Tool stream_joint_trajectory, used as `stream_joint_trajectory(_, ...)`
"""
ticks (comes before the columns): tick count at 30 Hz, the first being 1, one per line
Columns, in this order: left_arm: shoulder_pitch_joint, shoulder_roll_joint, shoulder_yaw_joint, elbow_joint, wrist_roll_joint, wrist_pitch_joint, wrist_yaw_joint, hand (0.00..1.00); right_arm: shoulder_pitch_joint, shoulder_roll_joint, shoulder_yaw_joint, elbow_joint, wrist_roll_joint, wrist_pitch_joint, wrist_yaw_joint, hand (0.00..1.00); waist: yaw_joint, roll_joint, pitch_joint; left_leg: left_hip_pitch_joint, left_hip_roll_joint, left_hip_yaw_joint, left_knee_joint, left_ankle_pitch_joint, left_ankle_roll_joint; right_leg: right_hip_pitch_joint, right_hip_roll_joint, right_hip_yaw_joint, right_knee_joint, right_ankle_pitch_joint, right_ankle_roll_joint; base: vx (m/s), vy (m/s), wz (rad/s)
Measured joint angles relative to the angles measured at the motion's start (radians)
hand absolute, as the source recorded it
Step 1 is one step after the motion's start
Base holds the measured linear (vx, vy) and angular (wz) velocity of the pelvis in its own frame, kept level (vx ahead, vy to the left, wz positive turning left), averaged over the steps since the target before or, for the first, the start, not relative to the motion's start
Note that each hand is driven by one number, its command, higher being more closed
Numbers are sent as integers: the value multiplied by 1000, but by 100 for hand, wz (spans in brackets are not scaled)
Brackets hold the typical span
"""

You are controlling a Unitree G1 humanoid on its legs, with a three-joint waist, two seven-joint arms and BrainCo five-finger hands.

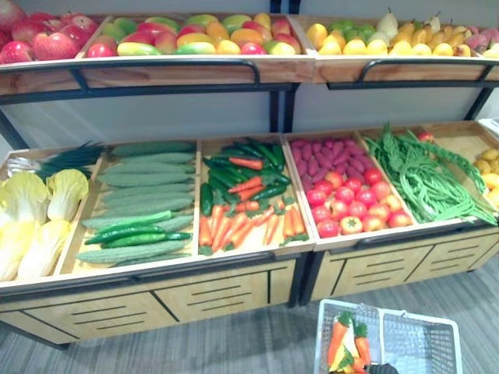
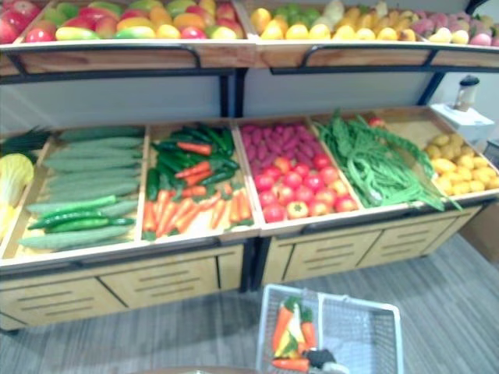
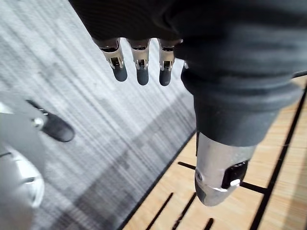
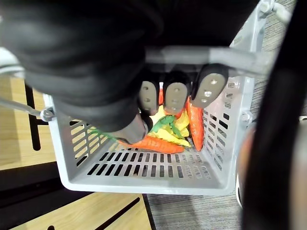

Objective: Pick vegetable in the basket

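- Three carrots (image 4: 153,143) and one yellow, green-leaved vegetable (image 4: 180,125) are lying together in the grey slatted basket (image 1: 421,343), crowded against its left wall.
- The right hand (image 4: 86,57) is gripping the basket's handle (image 4: 235,56), its fingers (image 4: 176,98) curling tight around the bar.
- The left hand (image 3: 134,19) is hanging over the grey floor (image 3: 96,120) with its fingers (image 3: 142,72) loose and straight, beside the wooden produce stand (image 1: 234,292).

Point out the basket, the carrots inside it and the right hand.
basket (image 4: 144,184): right wrist view, on its near wall's rim.
carrots (image 4: 156,143): right wrist view, on the carrot lying across the basket floor.
right hand (image 4: 176,98): right wrist view, on a finger curled round the basket's handle.
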Motion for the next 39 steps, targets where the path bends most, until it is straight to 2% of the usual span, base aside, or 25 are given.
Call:
stream_joint_trajectory(5, -5, -12, -2, 61, -1, 50, -35, 0, -3, -2, 6, 36, -19, -22, -3, 100, 0, 9, 3, 14, -3, -4, -9, 0, 0, 11, 4, -7, -6, 1, 2, 10, -1, 2)
stream_joint_trajectory(9, -34, 2, -56, 101, 3, 103, -37, 0, -4, -8, 53, 56, 4, -67, -49, 100, -15, 25, 15, 13, -5, -29, -8, 0, 0, 22, 1, -29, -6, -1, 4, 10, -11, 13)
stream_joint_trajectory(15, -47, 24, -121, 127, 1, 115, -42, 0, -9, -10, 84, 73, 25, -84, -85, 100, -17, 30, 21, 11, -3, -31, -8, 0, 0, 21, 4, -30, -6, -2, 4, -2, -3, 2)
stream_joint_trajectory(23, -66, 59, -191, 140, 1, 137, -78, 0, -12, -9, 108, 75, 82, -85, -115, 100, -19, 22, 43, 5, -5, -46, -9, 1, 0, 21, 2, -37, -6, -5, 6, -2, -7, 4)
stream_joint_trajectory(31, -75, 76, -244, 142, 1, 135, -81, 0, -25, -9, 131, 76, 83, -86, -128, 100, -23, 20, 65, 9, -6, -50, -8, 1, 0, 25, 3, -36, -7, -6, 6, 0, 0, 0)
stream_joint_trajectory(39, -84, 80, -248, 163, 1, 127, -86, 0, -28, -9, 134, 76, 83, -85, -138, 100, -24, 19, 73, 19, -5, -50, -6, 1, 0, 41, 4, -35, -6, -6, 5, 0, 0, 0)
